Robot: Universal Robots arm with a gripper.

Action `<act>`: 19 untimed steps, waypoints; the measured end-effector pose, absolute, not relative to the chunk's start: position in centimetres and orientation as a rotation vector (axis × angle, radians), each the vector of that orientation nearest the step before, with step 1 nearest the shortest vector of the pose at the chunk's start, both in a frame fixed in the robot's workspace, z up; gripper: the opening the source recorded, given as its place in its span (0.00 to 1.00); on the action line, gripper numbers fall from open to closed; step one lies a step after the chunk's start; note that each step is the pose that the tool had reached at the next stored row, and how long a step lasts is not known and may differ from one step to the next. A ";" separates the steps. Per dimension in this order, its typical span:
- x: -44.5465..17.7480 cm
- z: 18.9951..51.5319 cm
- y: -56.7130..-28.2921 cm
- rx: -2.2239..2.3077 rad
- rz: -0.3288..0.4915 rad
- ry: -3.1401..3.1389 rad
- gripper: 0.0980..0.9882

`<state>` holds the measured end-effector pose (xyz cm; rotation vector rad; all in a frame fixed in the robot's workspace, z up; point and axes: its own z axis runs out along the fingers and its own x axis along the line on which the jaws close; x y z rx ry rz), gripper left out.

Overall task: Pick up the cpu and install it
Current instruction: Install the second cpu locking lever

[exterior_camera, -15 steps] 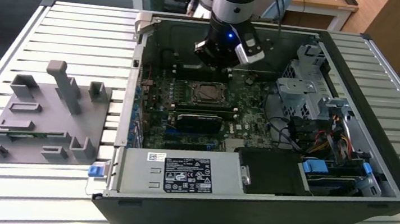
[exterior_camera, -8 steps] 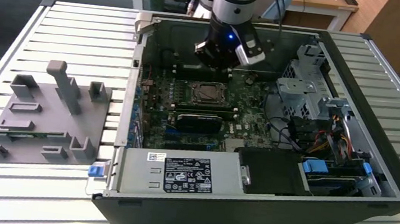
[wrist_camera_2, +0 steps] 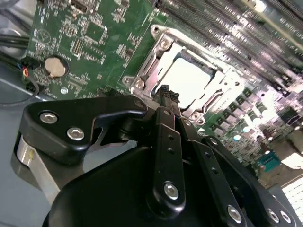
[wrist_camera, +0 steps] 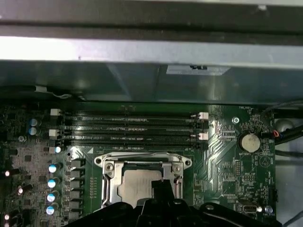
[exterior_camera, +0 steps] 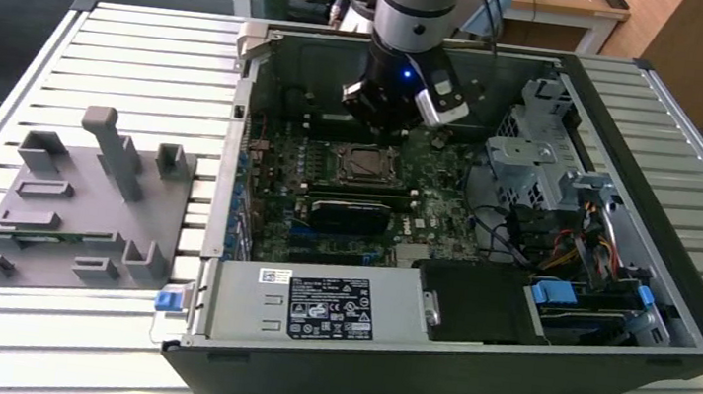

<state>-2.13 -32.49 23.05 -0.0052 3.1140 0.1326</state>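
Cpu (wrist_camera: 138, 185): flat square chip, pale silver-grey top, seated in metal socket frame (wrist_camera: 110, 171) on motherboard (exterior_camera: 328, 170). Tool (wrist_camera_2: 165, 91) just above it, fingertips together, holding nothing.

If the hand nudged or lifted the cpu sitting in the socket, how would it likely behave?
The cpu looks like a thin, flat square with a smooth metal top, so it is probably stiff and light, and likely slippery to pinch. Lying flat inside the socket frame, it should not roll or tip, and a sideways push would probably just meet the frame. The hand sits just above it.
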 end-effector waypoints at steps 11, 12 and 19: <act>-2.1 24.3 -32.7 -0.005 0.132 3.114 0.01; -2.1 24.4 -32.7 -0.005 0.133 3.114 0.01; -2.1 24.4 -33.8 -0.005 0.133 3.114 0.01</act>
